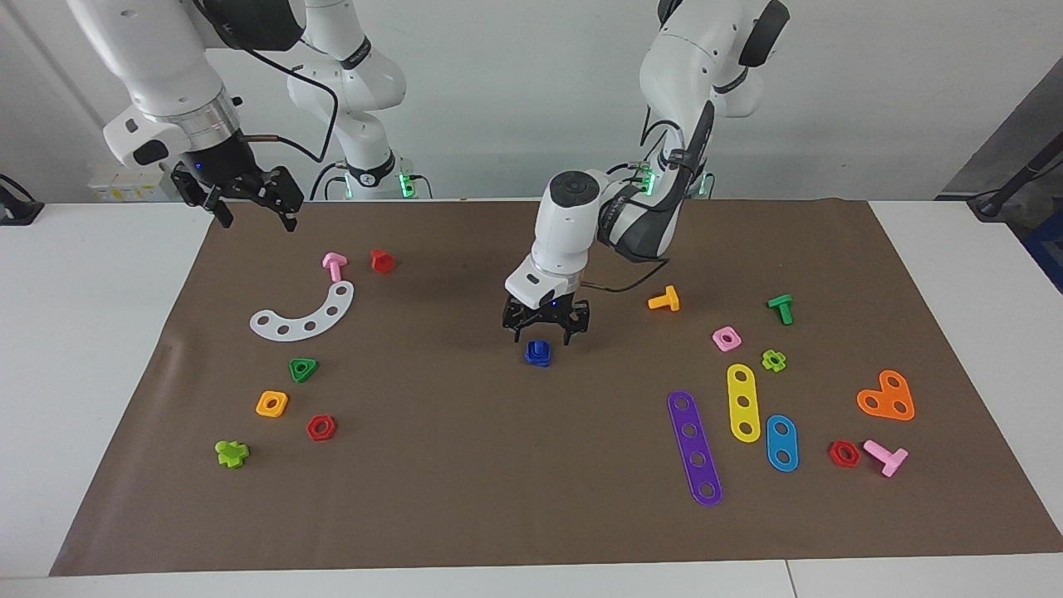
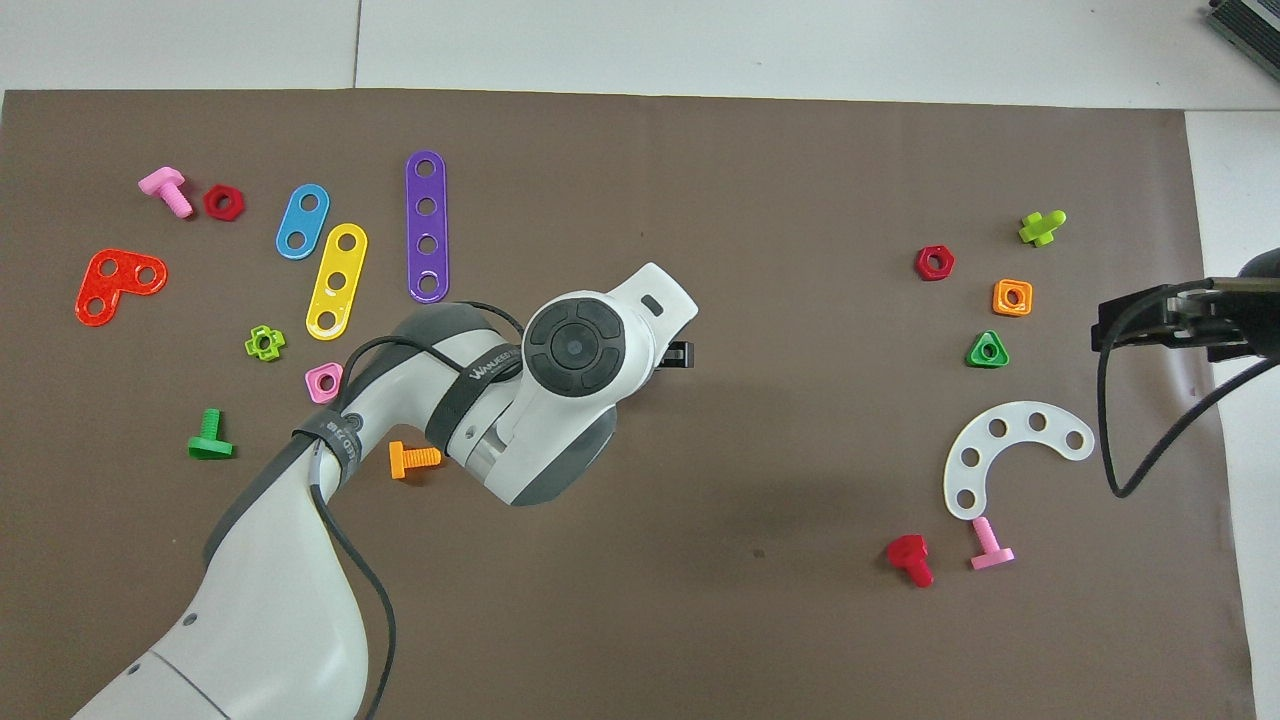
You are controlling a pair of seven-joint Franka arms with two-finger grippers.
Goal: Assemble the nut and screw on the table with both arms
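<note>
A small blue stack (image 1: 538,353) lies on the brown mat (image 1: 465,482) in the middle of the table. It looks like the blue nut and the blue screw together; I cannot tell them apart. My left gripper (image 1: 545,335) hangs just above it, open, with a finger on either side and not touching it. In the overhead view the left arm's hand (image 2: 575,345) hides the blue stack. My right gripper (image 1: 257,218) is open and empty, raised over the mat's edge at the right arm's end; it also shows in the overhead view (image 2: 1130,320).
Toward the right arm's end lie a white curved strip (image 1: 303,314), pink (image 1: 334,266) and red (image 1: 382,261) screws, a green triangular nut (image 1: 303,369), an orange square nut (image 1: 271,404) and a red hex nut (image 1: 320,427). Toward the left arm's end lie an orange screw (image 1: 664,300), a pink square nut (image 1: 726,338) and coloured strips (image 1: 694,448).
</note>
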